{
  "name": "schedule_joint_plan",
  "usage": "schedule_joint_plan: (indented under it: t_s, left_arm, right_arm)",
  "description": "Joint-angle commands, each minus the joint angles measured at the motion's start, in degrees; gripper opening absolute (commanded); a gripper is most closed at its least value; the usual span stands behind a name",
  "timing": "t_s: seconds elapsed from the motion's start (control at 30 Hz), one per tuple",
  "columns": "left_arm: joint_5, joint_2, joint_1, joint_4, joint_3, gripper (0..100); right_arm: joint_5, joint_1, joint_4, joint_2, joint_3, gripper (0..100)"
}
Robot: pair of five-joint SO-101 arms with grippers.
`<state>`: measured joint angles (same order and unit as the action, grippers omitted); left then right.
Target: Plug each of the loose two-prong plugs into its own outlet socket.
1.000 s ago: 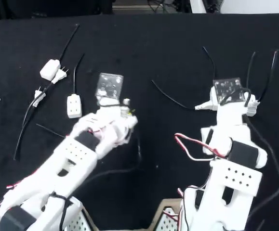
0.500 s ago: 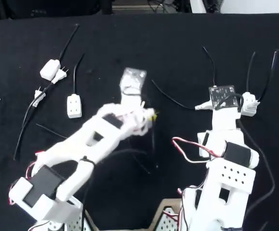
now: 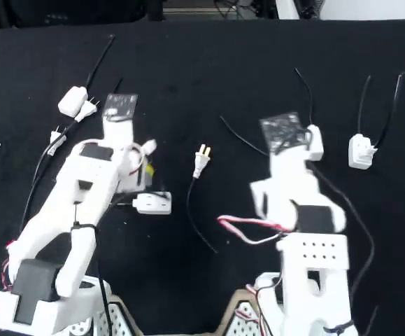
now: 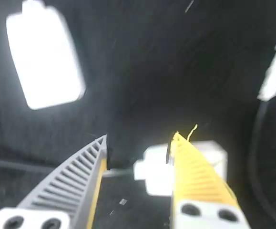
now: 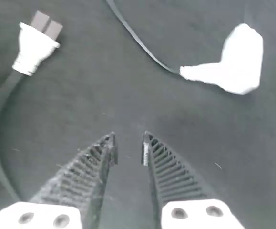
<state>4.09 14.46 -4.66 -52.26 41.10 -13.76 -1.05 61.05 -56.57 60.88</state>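
A white two-prong plug on a black cord lies loose on the cloth in the middle, between the two arms; it is the plug in the right wrist view. My right gripper hovers over bare cloth near it, open by a narrow gap and empty, with another white plug on a thin cord farther off. My left gripper is open and empty at the table's left, above a white socket block half hidden by a yellow finger, with a white block beyond.
A white adapter and a small plug lie at the far left. A white socket block rests beside the left arm. Another white outlet with black cords sits at the far right. Loose black cords cross the black cloth.
The left arm swung from the centre a short way left, and the two-prong plug it carried now lies loose in the middle. The right arm shifted left, away from the right outlet.
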Motion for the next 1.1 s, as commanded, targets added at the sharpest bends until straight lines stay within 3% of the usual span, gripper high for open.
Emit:
schedule_joint_plan:
  t_s: [0.0, 0.23, 0.37, 0.6, 0.8, 1.07]
  left_arm:
    - [-1.0, 2.4, 4.1, 0.8, 3.0, 21]
    - [-0.8, 3.0, 9.5, 12.4, 11.3, 21]
    - [-0.6, 3.1, 11.9, 12.5, 11.4, 21]
    - [9.5, 3.1, 16.5, 12.7, 11.3, 21]
    - [9.8, 3.1, 16.1, 12.8, 11.3, 21]
    - [10.0, 3.1, 16.1, 12.8, 11.3, 21]
  right_arm:
    - [5.1, 9.5, -5.3, -0.3, -1.1, 8.2]
    - [10.8, 19.7, -10.3, 15.9, -8.1, 8.2]
    - [17.5, 21.8, -10.7, 30.8, -17.1, 8.3]
    - [28.7, 25.0, -10.3, 53.6, -30.4, 16.1]
    - [35.1, 25.1, -8.6, 61.7, -37.7, 16.3]
    - [35.8, 24.7, -7.5, 69.1, -43.6, 16.3]
